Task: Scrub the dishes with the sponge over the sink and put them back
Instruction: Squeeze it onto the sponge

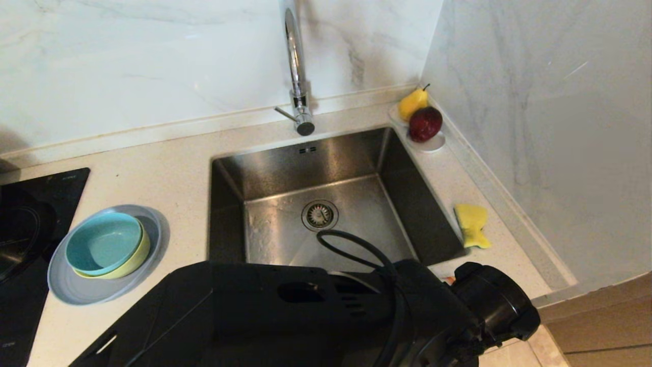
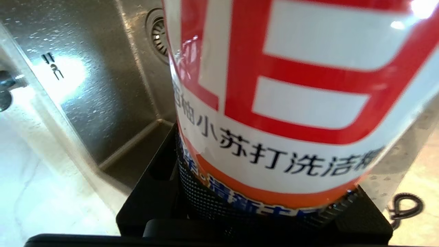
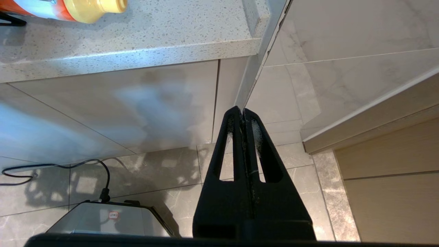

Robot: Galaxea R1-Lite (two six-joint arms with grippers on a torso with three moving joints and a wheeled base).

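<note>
A teal bowl sits nested in a yellow-green bowl on a grey-blue plate, on the counter left of the sink. The yellow sponge lies on the counter right of the sink. My left arm crosses the sink's front edge. In the left wrist view my left gripper is shut on a red, white and orange detergent bottle, held over the sink's front part; its yellow cap shows above the counter edge in the right wrist view. My right gripper hangs shut and empty below the counter.
A tall chrome faucet stands behind the basin, and the drain strainer lies at its middle. A white dish with a yellow pear and a red apple sits in the back right corner. A black cooktop lies at the far left.
</note>
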